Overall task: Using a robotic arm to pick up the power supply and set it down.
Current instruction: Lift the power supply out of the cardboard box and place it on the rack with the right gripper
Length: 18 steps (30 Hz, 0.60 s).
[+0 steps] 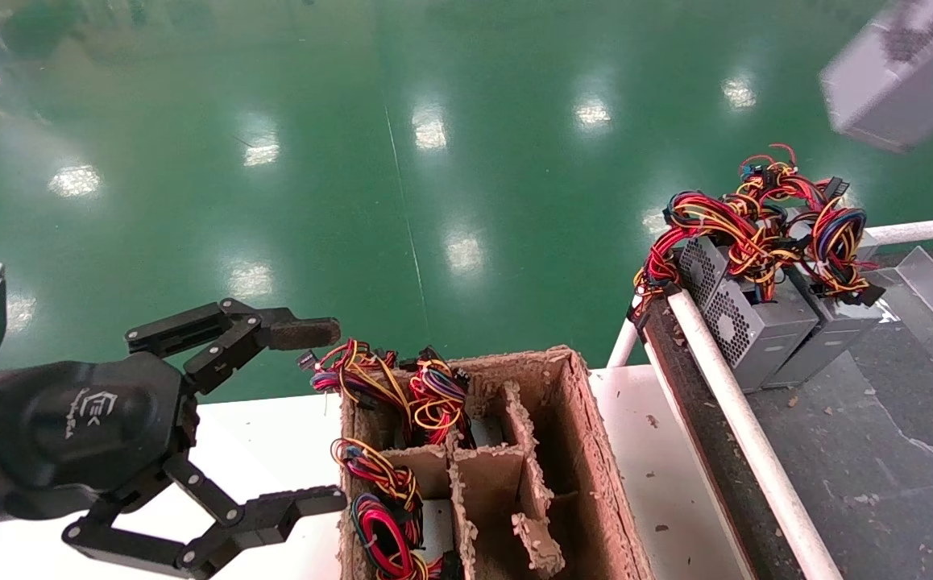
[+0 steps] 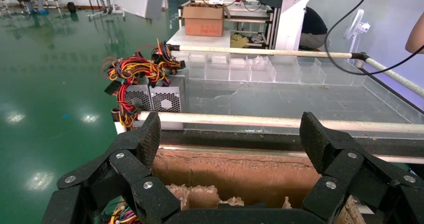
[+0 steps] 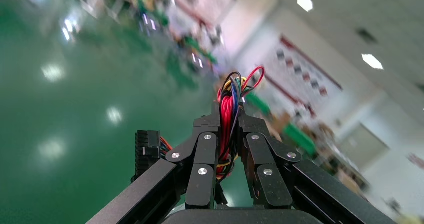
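- Power supply (image 1: 901, 68), a grey metal box with a perforated vent grille, sits blurred at the upper right corner of the head view, up in the air over the green floor, well above and beyond the brown partitioned pulp-cardboard tray (image 1: 587, 451). No gripper shows around it in this view.
- Head view, tray: stands on a white table (image 1: 257, 451); bundles of red, yellow and black wires (image 1: 390, 387) rise from its left compartments, while the compartments on its right side show bare cardboard.
- Head view, right of the tray: two more grey vented boxes (image 1: 765, 322) with tangled coloured wires stand just behind a white rail (image 1: 744, 435), on a dark grey conveyor surface (image 1: 877, 451).
- Head view, left of the tray: left gripper (image 1: 313, 415), black with a hexagonal palm bearing a white logo, hangs just beside the tray's left wall, fingers spread wide. The upper fingertip carries a brown fuzzy pad (image 1: 297, 333).
- Left wrist view: left gripper (image 2: 230, 144) with both black fingers (image 2: 145, 139) spread far apart, over the tray (image 2: 235, 171). Beyond the tray lie the white rail (image 2: 280, 121) and the two grey vented boxes (image 2: 155, 98) with their wires.
- Right wrist view: right gripper (image 3: 230, 121), black linked fingers pressed together, pinching a bunch of red, yellow and black wires (image 3: 229, 109) that sticks out past the fingertips. A black plug (image 3: 146, 146) hangs beside the fingers. The grey box itself is not visible here; the background is blurred green floor, far from the tray.
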Motion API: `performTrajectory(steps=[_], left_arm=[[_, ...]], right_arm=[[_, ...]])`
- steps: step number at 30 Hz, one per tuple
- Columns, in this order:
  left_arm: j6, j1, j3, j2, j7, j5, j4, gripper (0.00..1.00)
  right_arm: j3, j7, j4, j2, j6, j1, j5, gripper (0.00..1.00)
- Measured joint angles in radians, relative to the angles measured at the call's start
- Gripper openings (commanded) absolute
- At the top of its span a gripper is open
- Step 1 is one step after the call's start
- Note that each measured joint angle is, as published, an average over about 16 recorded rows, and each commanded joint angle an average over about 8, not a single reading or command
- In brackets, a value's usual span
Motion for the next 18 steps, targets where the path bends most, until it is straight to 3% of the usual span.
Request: performTrajectory(steps=[9,18], left_arm=[[0.0,0.0,0.0,0.0,0.0,0.0,0.0,1.0],[0.0,0.0,0.0,0.0,0.0,0.0,0.0,1.0]], right_arm=[[-0.038,-0.008,-0.063,0.144,-0.088,0.006,-0.093,0.0],[-0.062,-0.027,-0.047,0.259,-0.127,-0.145,-0.067,0.0]])
